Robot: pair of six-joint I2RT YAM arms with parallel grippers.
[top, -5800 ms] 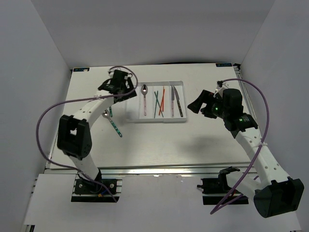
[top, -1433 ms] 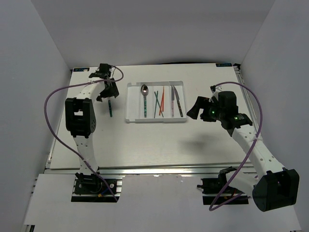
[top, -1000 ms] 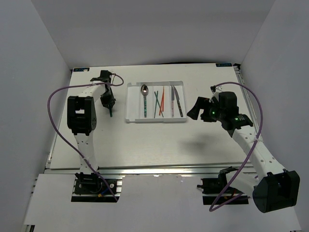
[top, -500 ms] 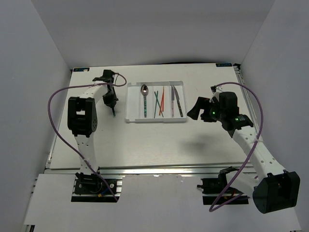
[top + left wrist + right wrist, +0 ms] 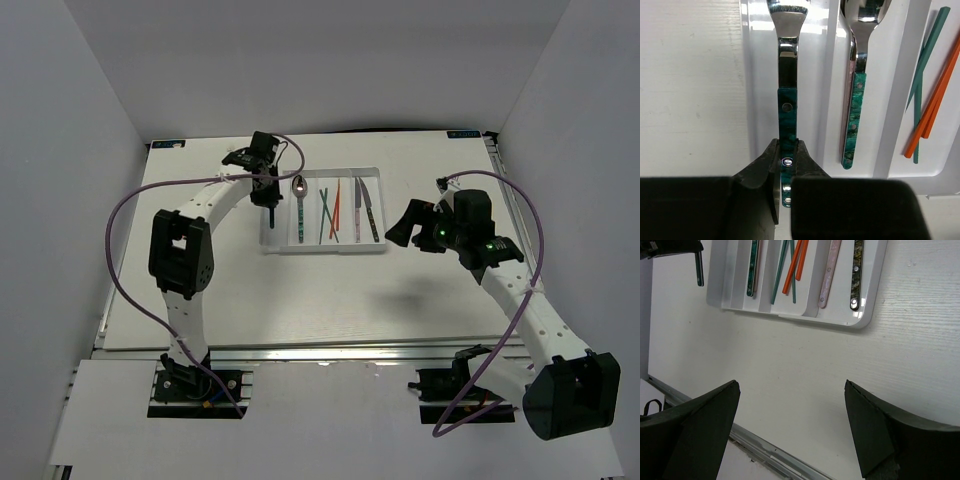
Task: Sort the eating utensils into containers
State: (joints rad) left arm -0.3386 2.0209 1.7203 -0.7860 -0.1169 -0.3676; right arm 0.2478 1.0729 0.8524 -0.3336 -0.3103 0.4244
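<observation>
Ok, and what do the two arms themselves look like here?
The left arm and right arm share white links with rows of holes, black joint housings, a loose purple cable and black wedge-shaped fingers. A small green light glows near the right pincer.

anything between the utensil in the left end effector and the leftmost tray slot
Nothing visible. The leftmost slot under the teal-handled utensil in the left end effector looks bare; the spoon lies one slot over.

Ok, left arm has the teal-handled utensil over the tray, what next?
Probably lower slightly, then open the left gripper. Its teal-handled utensil is lined up along the leftmost tray compartment, which looks empty, beside the spoon.
</observation>
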